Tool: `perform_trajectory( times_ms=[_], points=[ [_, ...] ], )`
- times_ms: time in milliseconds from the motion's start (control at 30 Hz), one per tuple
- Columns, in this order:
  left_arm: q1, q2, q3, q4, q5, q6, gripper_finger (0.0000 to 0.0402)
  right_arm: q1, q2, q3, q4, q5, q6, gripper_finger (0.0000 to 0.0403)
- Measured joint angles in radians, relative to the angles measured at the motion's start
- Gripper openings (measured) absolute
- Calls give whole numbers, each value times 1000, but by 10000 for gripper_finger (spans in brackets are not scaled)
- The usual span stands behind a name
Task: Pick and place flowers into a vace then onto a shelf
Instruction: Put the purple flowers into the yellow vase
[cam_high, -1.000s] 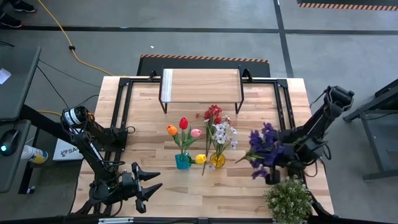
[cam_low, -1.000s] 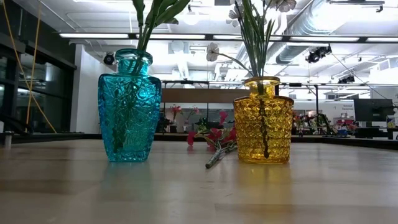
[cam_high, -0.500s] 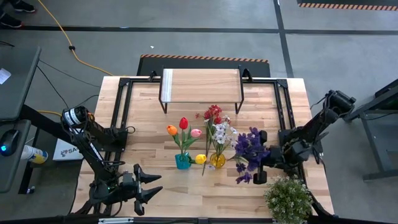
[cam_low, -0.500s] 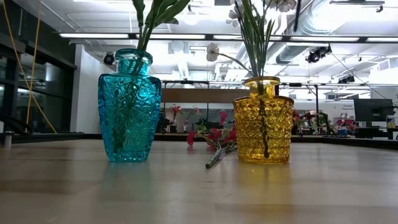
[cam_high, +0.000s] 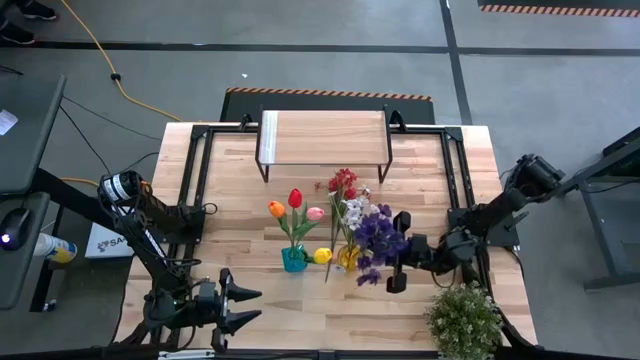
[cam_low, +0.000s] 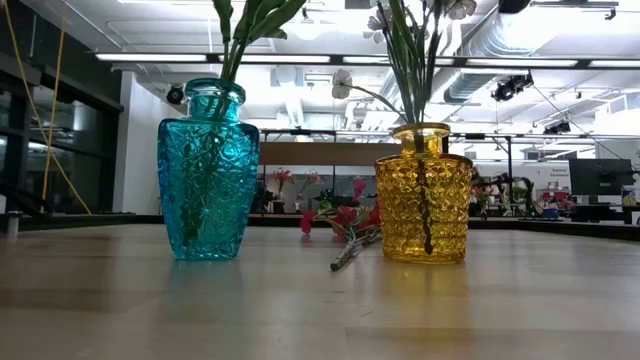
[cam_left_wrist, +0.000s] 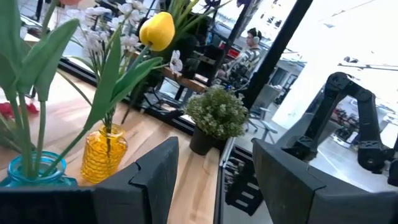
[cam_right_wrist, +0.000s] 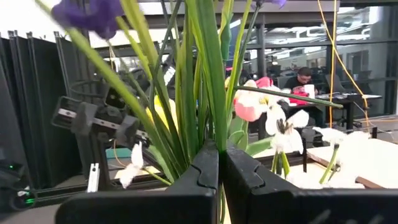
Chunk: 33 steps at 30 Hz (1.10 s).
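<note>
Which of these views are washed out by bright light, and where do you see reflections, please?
Left wrist view: the upper right is blown out to white behind the right arm. Low view: ceiling strip lights glare, and the teal vase and yellow vase reflect softly in the tabletop. Right wrist view: backlit stems of the purple spray, own fingers dark and soft. High view: evenly lit.

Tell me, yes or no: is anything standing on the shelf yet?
No. In the high view the shelf shows only its bare plank top, while both vases stand on the table in front of it.
</note>
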Motion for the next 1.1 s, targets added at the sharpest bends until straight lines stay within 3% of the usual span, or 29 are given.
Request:
perform_trajectory(
  times_ms=[467, 1100],
  points=[
    [0, 0, 0, 0, 19, 0, 239, -15, 73, 0, 9, 113, -1, 0],
    [0, 0, 0, -1, 17, 0, 239, -54, 73, 0, -128, 96, 137, 0]
  ],
)
